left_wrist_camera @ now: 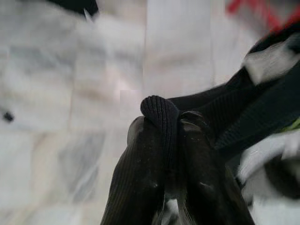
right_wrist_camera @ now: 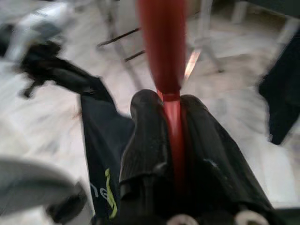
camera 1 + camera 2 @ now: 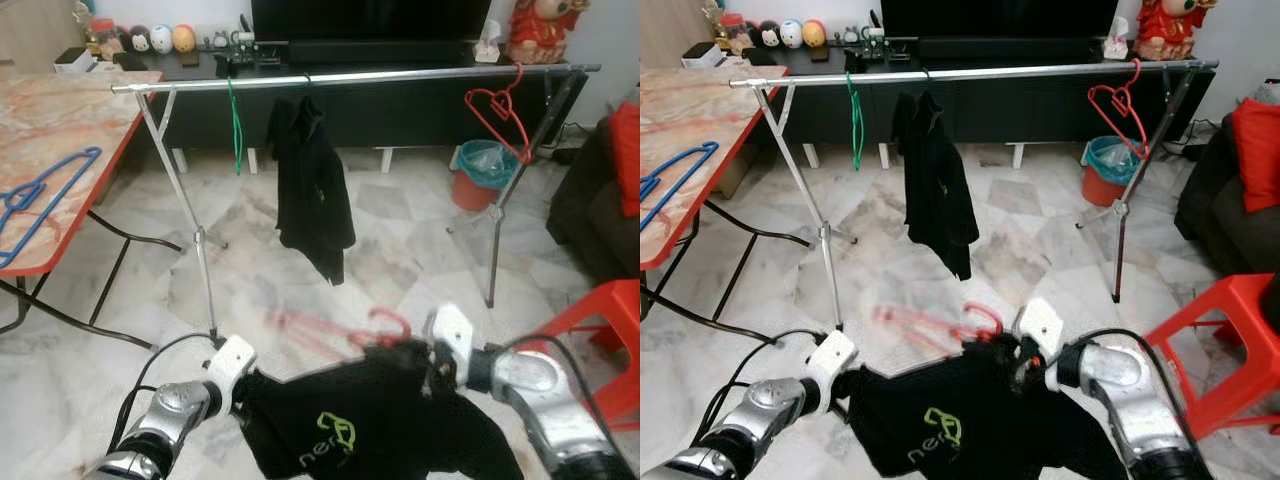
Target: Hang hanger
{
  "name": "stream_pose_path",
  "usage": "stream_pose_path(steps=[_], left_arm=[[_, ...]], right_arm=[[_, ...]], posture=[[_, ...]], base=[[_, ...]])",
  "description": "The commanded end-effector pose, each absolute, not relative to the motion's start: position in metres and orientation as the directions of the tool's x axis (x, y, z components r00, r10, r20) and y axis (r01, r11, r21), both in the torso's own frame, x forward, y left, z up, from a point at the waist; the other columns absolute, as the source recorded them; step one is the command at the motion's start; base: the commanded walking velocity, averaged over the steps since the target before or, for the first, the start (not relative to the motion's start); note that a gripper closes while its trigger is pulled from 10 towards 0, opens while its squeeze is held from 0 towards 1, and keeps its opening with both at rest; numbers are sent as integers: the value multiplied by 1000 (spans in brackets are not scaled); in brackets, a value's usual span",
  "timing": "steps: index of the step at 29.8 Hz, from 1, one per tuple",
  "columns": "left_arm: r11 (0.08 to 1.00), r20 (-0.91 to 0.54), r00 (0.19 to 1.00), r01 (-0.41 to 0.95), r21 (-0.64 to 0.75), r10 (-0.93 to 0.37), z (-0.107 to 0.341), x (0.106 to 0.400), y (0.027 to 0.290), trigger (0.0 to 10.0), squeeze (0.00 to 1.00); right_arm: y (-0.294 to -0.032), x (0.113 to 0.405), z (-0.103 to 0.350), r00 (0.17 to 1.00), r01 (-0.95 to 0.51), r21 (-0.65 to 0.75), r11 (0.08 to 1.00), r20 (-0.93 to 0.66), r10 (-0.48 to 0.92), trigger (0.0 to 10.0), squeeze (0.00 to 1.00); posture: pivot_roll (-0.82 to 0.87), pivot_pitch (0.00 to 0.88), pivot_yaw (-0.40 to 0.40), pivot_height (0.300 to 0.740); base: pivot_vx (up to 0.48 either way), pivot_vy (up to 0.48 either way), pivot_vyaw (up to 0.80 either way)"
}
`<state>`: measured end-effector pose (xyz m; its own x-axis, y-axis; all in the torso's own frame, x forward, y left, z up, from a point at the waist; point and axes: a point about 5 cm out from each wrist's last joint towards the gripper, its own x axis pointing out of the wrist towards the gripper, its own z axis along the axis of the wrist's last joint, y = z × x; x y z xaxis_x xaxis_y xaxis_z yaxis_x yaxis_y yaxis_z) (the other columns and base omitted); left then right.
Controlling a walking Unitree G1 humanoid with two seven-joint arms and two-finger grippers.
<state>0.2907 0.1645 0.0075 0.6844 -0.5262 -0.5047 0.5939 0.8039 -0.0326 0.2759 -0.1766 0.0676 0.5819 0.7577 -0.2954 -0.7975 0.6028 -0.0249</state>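
- A living room with a pale marble-tiled floor [image 3: 400, 250]; a long silver metal clothes rail [image 3: 350, 77] on crossed legs spans it, in front of a low black TV cabinet [image 3: 400, 110].
- On the rail: a thin green hanger [image 3: 235, 125] towards its left end, a black garment [image 3: 312, 185] hanging near the middle, and an empty red wire hanger [image 3: 497, 112] near its right end.
- Behind the rail's right legs stands a small red bin with a teal liner [image 3: 480, 175]; nearer the camera than that end of the rail are a dark sofa [image 3: 600, 200] and a red plastic stool [image 3: 600, 330].
- Left of the rail is a marble-patterned surface with a red edge [image 3: 60, 150], carrying a blue hanger [image 3: 35, 200].
- In front of the rail, low and close to the camera, both arms hold a black T-shirt with a green logo [image 3: 360, 420] stretched between them, with a blurred red plastic hanger [image 3: 345, 330] at its top edge.
- The left tool [image 1: 161, 140] is closed on a fold of the shirt's ribbed black fabric at the shirt's left end.
- The right tool [image 2: 171, 136] is clamped on the red plastic hanger's stem, at the shirt's right end, the red bar passing between its fingers [image 2: 145, 140].
- The hanger with the shirt is well short of the rail and below its height, not hooked on it.
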Motion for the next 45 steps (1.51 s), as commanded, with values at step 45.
stream_pose_path(steps=[45], left_arm=[[451, -200, 405, 827, -335, -892, 47, 292, 118, 0, 0]], right_arm=[[-188, 289, 11, 954, 164, -118, 979, -234, -188, 10000, 0]], posture=[[22, 37, 25, 740]], base=[[0, 0, 0]])
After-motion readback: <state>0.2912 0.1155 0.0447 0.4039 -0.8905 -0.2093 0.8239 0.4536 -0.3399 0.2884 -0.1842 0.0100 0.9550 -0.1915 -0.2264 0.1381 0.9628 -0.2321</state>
